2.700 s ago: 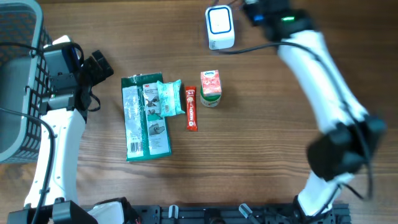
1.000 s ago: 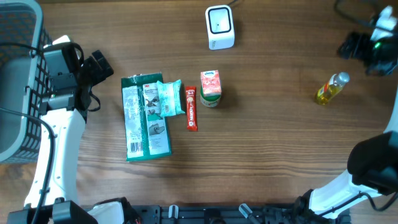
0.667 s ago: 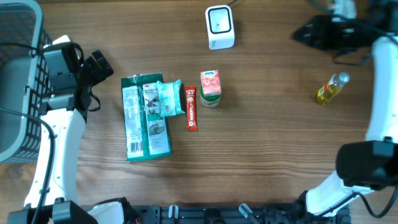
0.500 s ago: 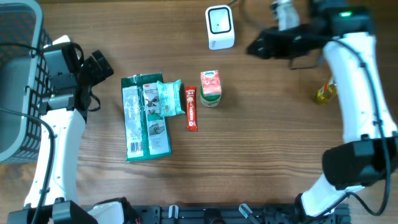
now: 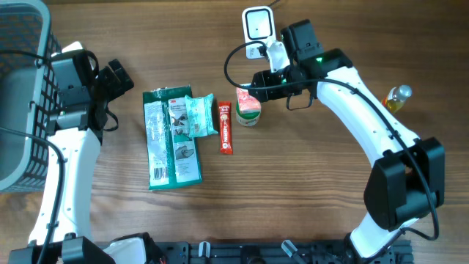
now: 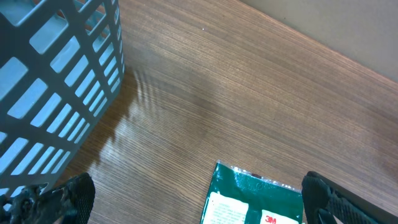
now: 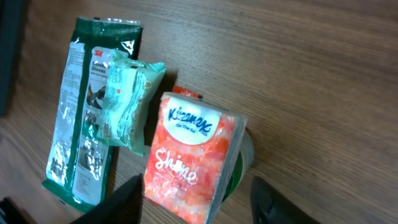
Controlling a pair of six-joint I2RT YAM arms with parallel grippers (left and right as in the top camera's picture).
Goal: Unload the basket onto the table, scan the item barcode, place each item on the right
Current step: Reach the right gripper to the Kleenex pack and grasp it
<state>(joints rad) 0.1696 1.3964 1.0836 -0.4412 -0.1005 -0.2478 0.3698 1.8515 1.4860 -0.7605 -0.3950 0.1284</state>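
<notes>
Kleenex pack point(image 5: 249, 110) stands near the middle of the counter point(image 5: 308, 191), orange-and-white printed face up in the right wrist view point(image 7: 189, 155), with a green rounded rim showing under one edge; what that rim belongs to I cannot tell. The right arm point(image 5: 352, 110) reaches in from the right and its right jaws hang directly over the pack; they stand apart, one dark finger point(image 7: 134, 193) just beside one long edge of the pack and the other finger point(image 7: 267, 196) clear of the opposite edge, so the pack lies between them ungripped; whether the nearer finger touches the wrapper cannot be told. The white scanner point(image 5: 258, 29) sits at the far edge of the counter, just beyond the pack and the right jaws. Beside the pack lies a red stick sachet point(image 5: 226, 128); next to that a small teal packet point(image 5: 199, 116) overlaps a long green 3M package point(image 5: 172, 139). A yellow bottle point(image 5: 396, 97) lies well apart on the right. The left arm point(image 5: 69, 161) stays by the grey basket point(image 5: 22, 95); its left jaws are spread wide, fingertips point(image 6: 68, 196) at the two lower corners of the left wrist view, with only bare counter and a corner of the green package between them, holding nothing.
</notes>
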